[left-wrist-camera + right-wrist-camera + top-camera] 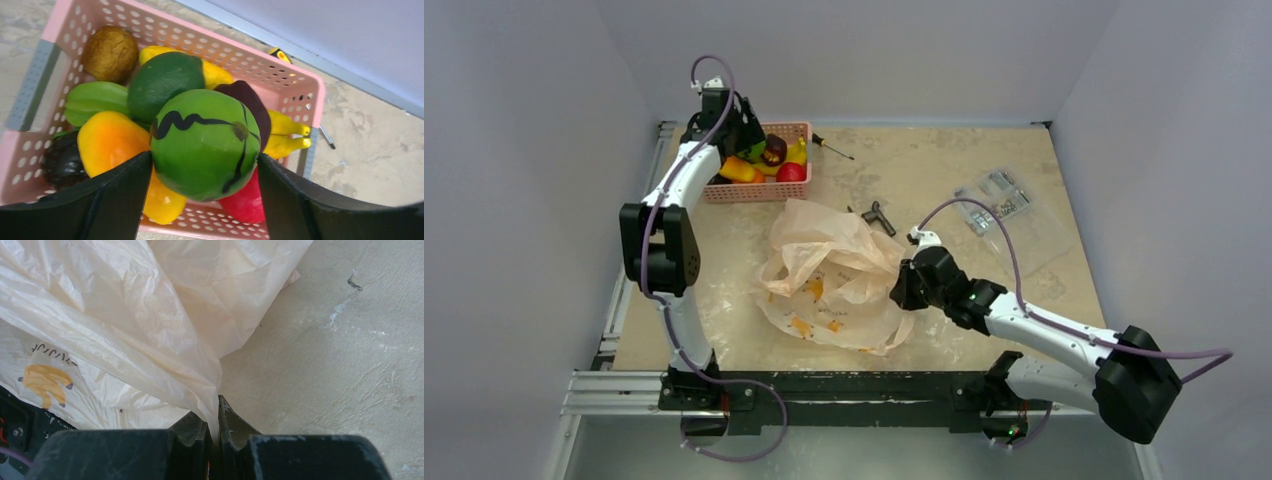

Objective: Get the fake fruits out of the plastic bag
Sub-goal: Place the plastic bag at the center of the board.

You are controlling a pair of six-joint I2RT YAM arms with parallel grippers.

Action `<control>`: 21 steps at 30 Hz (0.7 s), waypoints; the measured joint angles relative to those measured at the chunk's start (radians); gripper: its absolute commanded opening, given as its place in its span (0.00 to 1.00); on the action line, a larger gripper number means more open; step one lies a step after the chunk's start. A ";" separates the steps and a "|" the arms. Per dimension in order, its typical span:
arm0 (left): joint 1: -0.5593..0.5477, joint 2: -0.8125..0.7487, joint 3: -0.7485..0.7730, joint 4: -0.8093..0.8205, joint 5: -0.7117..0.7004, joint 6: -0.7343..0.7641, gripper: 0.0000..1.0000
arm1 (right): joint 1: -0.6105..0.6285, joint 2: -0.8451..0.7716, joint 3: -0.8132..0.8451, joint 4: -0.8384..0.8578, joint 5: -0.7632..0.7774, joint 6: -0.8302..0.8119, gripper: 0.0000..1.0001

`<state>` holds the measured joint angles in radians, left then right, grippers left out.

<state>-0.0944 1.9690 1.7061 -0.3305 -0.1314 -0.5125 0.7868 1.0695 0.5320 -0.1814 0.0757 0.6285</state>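
My left gripper (pixel 742 135) is at the far left over the pink basket (pixel 764 192). In the left wrist view it (pixel 205 172) is shut on the green striped ball (pixel 205 142), one finger touching each side, just above the basket's fruits. The yellow banana bunch (pixel 286 136) and the dark maroon fruit (pixel 248 99) lie in the basket (pixel 300 82). The pale peach plastic bag (pixel 824 270) lies crumpled mid-table. My right gripper (pixel 907 283) is shut on a fold at its right edge (pixel 214 420). The bag's inside is hidden (pixel 125 325).
The basket also holds a red apple (pixel 791 172), an orange-yellow fruit (pixel 110 140), a dark green fruit (pixel 160 82) and a brown one (pixel 110 52). A screwdriver (pixel 832 147), a black tool (pixel 879 215) and a clear packet (pixel 1009 215) lie on the table.
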 measured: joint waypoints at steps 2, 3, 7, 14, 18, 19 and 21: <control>0.016 0.008 0.013 -0.036 -0.005 -0.002 1.00 | -0.002 0.019 0.013 0.000 0.005 -0.003 0.07; 0.024 0.008 0.018 -0.053 -0.005 -0.002 1.00 | -0.004 0.029 0.021 -0.002 0.010 -0.005 0.09; 0.049 0.005 0.028 -0.083 0.002 -0.008 1.00 | -0.012 0.089 0.076 -0.022 0.027 -0.019 0.17; 0.060 -0.097 0.011 -0.198 0.061 -0.024 0.99 | -0.063 0.230 0.287 -0.113 0.124 -0.064 0.63; 0.060 -0.327 -0.120 -0.206 0.174 -0.055 0.96 | -0.087 0.287 0.410 -0.173 0.167 -0.113 0.94; 0.060 -0.396 -0.163 -0.201 0.212 -0.065 0.96 | -0.087 0.292 0.433 -0.188 0.173 -0.126 0.97; 0.060 -0.522 -0.239 -0.193 0.286 -0.084 0.96 | -0.087 0.291 0.462 -0.218 0.181 -0.146 0.99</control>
<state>-0.0341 1.4471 1.4673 -0.5232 0.1543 -0.5961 0.6998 1.3605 0.9939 -0.3996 0.2565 0.4820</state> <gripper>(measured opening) 0.963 0.937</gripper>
